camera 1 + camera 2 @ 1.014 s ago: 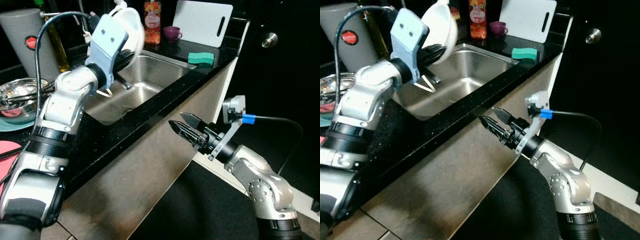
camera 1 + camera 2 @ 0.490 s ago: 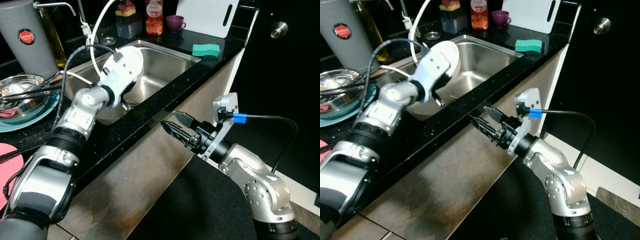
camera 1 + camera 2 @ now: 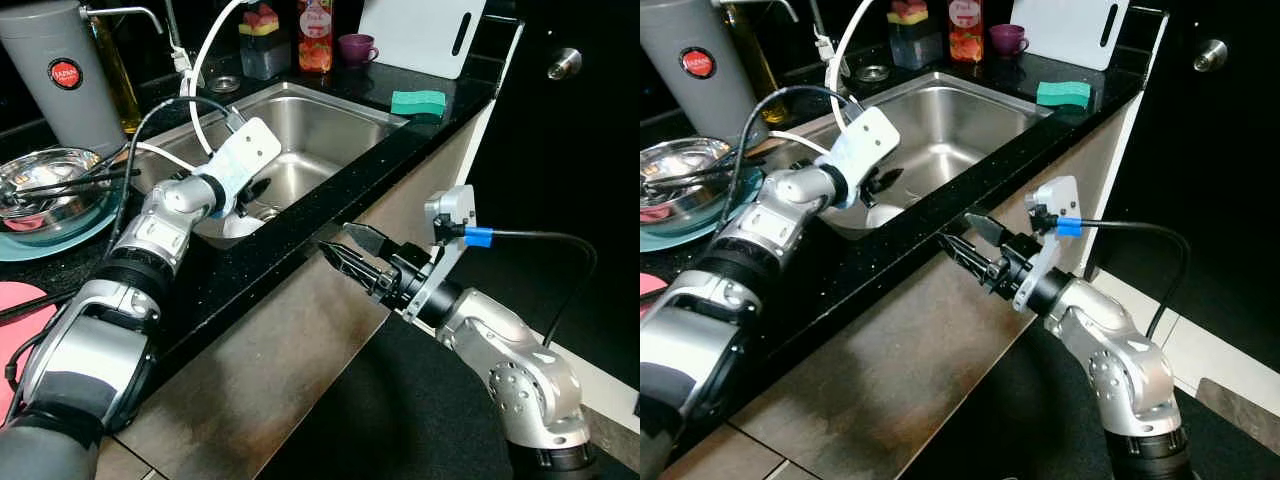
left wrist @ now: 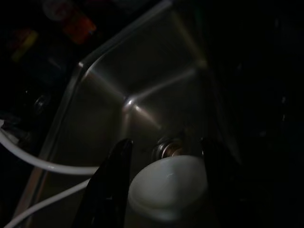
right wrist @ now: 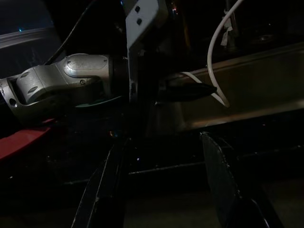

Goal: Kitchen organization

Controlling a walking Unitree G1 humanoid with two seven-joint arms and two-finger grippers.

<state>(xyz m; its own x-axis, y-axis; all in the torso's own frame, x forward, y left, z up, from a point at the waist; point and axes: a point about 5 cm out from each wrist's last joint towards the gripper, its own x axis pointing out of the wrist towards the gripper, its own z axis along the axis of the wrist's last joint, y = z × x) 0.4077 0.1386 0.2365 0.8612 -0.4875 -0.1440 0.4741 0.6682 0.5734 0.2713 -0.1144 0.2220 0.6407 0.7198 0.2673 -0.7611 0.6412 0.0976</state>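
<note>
Bowl set down in sink.
Left pincer spread either side; lift straight up. Right pincer spread, idle in front of table edge.

White bowl in a silver sink; green sponge, purple cup, black speckled counter

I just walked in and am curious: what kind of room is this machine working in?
Most likely a home kitchen: a steel sink set in a black countertop, a green sponge and a white cutting board behind it.
</note>
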